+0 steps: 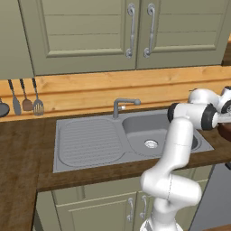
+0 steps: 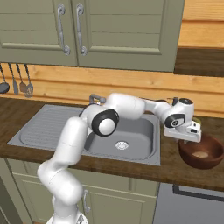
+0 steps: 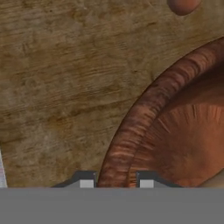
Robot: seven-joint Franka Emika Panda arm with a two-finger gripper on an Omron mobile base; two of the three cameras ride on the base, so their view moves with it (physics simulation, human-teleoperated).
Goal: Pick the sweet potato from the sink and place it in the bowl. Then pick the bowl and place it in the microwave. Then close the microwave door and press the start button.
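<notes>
**A:** Room and surfaces?

**B:** Kitchen. Dark wooden counter point(image 2: 131, 168), pale green cupboards point(image 1: 90, 36) above, a wooden back wall. Four utensils point(image 1: 27, 103) hang on that wall, far off to the gripper's left.

**A:** Sink?

**B:** Grey metal sink point(image 1: 131, 149), one deep basin, ribbed drainboard, curved faucet point(image 1: 122, 104). It lies to the gripper's left, and the arm reaches across above it.

**A:** Gripper?

**B:** The gripper point(image 3: 116, 183) sits low over the near rim of the bowl point(image 2: 201, 153), to the right of the sink. In the hand view its two fingertips point(image 3: 86, 183) stand one on each side of the rim wall, drawn in narrow and clamped on it.

**A:** Bowl?

**B:** Round, deep, reddish-brown, resting on the counter directly below the gripper.

**A:** Sweet potato?

**B:** A pale orange shape, the sweet potato point(image 2: 201, 154), lies on the bowl's floor, just beyond the gripper.

**A:** Anything else nearby?

**B:** A small rounded pinkish item point(image 3: 183, 5) sits on the counter beyond the bowl; too little is visible to identify it.
</notes>
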